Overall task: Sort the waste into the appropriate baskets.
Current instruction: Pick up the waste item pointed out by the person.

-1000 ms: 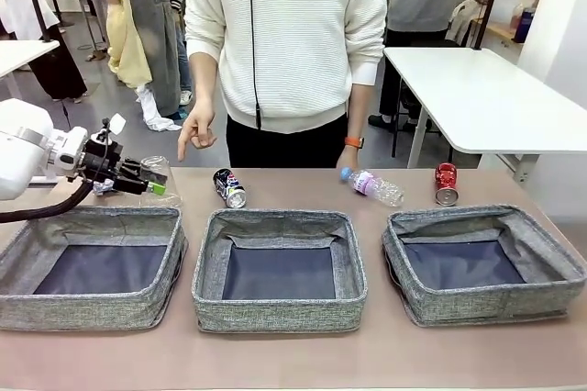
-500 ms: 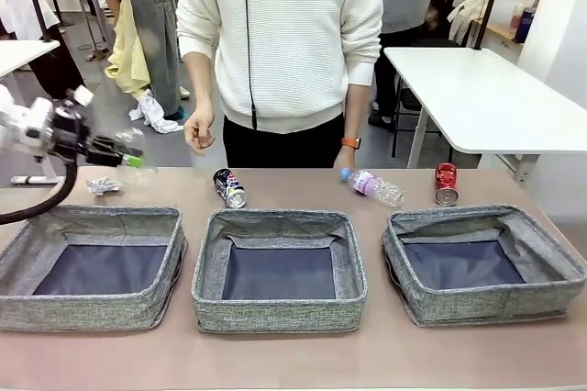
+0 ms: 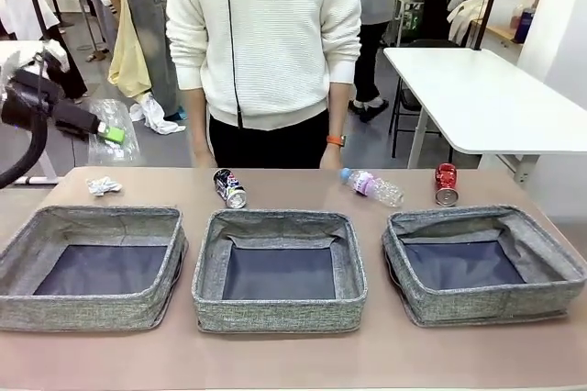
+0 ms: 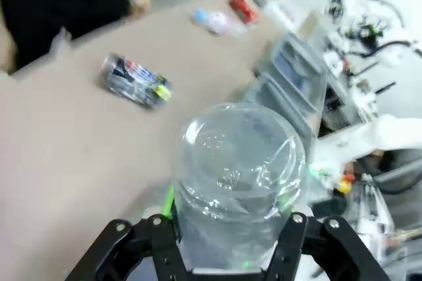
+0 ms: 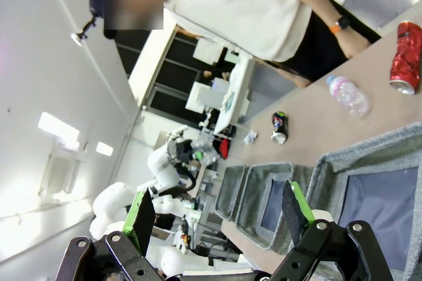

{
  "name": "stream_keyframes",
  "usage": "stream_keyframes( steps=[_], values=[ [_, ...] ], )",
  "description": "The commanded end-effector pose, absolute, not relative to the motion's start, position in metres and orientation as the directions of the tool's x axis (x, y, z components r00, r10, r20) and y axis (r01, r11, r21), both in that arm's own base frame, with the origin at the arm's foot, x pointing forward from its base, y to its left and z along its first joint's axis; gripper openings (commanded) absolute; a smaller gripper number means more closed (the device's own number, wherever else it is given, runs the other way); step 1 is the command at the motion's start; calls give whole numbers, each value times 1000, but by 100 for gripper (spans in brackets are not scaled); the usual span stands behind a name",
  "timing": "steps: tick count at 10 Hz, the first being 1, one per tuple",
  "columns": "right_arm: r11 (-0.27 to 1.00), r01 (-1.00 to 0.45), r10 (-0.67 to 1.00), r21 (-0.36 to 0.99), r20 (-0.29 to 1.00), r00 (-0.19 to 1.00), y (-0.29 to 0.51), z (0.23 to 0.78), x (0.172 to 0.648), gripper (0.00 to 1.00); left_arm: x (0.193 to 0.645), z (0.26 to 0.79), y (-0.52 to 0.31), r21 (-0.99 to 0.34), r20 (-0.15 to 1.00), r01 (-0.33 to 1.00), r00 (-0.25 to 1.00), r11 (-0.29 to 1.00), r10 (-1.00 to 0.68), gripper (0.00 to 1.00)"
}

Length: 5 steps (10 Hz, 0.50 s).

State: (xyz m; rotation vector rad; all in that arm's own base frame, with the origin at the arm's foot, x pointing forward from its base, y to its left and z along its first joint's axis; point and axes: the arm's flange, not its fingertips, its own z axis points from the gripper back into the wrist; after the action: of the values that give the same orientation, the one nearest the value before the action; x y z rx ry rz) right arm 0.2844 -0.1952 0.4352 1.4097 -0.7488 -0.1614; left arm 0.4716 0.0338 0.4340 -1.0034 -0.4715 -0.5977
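Robot's left gripper (image 3: 103, 130) is closed partway around the plastic cup (image 4: 237, 162), pinching its side walls and holding it in the air at the far left, above and beyond the left basket (image 3: 101, 216). That cup looks feather-light, thin and springy, so a gentle squeeze across the wall seems right to me; a harder one would likely buckle it or let it squirt out. Below it on the table (image 3: 275, 354) lies the crumpled paper (image 3: 103, 186), soft and near weightless, best pinched across its bulk. Next comes the blue-silver can (image 3: 229, 188) behind the middle basket (image 3: 275, 217), stiff, smooth and apt to roll, best taken across its crushed waist. Further right lie the bottle (image 3: 374, 186), round and probably slippery, and the red can (image 3: 446, 183), behind the right basket (image 3: 477, 215). Over on that side the right gripper (image 5: 217, 212) stands wide open, holding nothing.
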Motion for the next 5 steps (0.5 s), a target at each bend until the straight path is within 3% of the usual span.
stream_keyframes(
  steps=[1, 2, 5],
  values=[
    [191, -354, -530, 916, 399, 748, -194, 437, 288, 100, 439, 417, 19, -753, 525, 557, 830, 352, -189, 62],
    [191, -354, -530, 916, 399, 748, -194, 437, 288, 100, 472, 434, 34, -635, 619, 659, 747, 403, -245, 62],
    [191, -354, -530, 916, 399, 748, -194, 437, 288, 100, 472, 434, 34, -635, 619, 659, 747, 403, -245, 62]
  ],
)
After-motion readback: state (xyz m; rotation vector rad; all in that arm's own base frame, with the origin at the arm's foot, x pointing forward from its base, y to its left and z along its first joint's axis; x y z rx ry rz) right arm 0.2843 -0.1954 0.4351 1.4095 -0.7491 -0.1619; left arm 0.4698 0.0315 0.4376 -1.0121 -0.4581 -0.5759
